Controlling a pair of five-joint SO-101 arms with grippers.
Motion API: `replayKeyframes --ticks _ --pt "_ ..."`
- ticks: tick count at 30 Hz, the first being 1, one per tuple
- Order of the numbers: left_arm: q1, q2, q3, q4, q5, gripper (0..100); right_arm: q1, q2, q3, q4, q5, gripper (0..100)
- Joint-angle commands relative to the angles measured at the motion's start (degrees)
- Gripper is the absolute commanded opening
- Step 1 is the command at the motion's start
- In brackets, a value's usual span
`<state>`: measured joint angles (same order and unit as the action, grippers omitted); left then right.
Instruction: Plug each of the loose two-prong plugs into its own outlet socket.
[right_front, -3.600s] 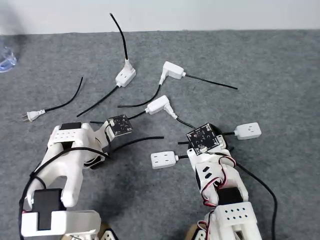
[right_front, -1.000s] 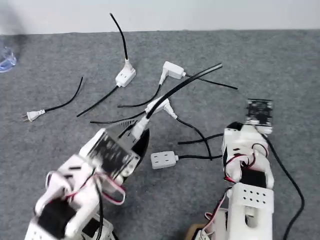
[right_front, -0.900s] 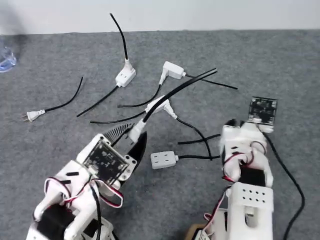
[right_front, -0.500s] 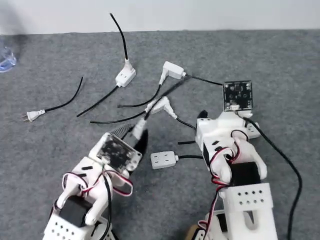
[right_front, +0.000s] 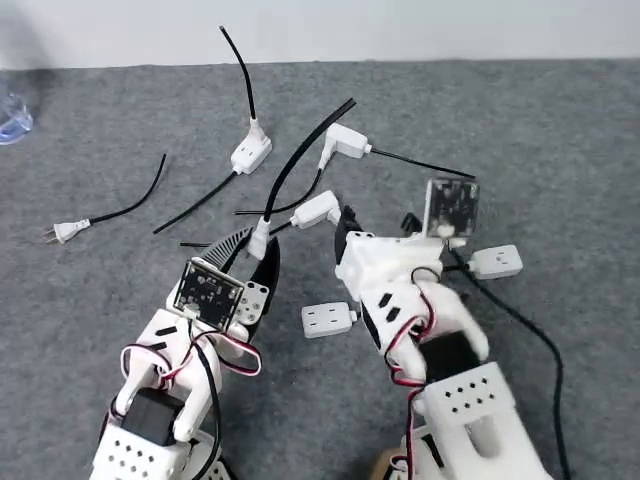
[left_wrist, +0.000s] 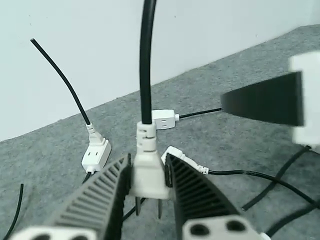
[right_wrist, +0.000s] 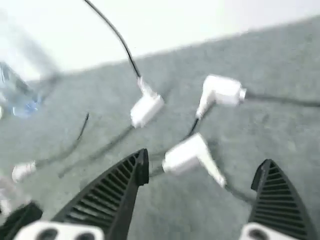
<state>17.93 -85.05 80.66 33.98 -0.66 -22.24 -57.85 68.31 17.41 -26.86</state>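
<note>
Where left fingers (left_wrist: 102, 197) meet, plug (left_wrist: 148, 172) sits clamped.

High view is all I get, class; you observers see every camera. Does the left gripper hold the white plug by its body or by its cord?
Observer: By its body. In the left wrist view the left gripper is shut on the plug, below where the cord joins it.
Operator: Where are its prongs?
Observer: Both prongs stick out bare between the fingers, pointing away from the cord.
Operator: And the right gripper?
Observer: The right gripper is open, jaws wide; a white connector lies on the carpet beyond the gap.
</note>
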Motion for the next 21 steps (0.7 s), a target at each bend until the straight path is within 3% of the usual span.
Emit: replayKeyframes --ticks 1,4,8,13,21 --pt "3.25 -0.62 -0.13 -1.41 0.7 1 -0.13 -0.31 7.65 -18.42 -5.8 33.3" --pt "8.35 -0.62 0.75 -0.79 0.44 1 -0.48 -0.31 12.4 -25.36 -10.2 33.3" --pt "10.46 -0.62 0.84 -0.79 0.26 1 1.71 -0.31 13.01 -24.4 -15.03 33.3" --pt "11.16 -0.62 0.84 -0.62 0.44 1 3.03 -0.31 12.31 -23.78 -15.47 33.3" --pt "21.27 -0.62 1.1 1.85 -3.43 1 2.77 -0.22 11.96 -23.78 -15.21 33.2"
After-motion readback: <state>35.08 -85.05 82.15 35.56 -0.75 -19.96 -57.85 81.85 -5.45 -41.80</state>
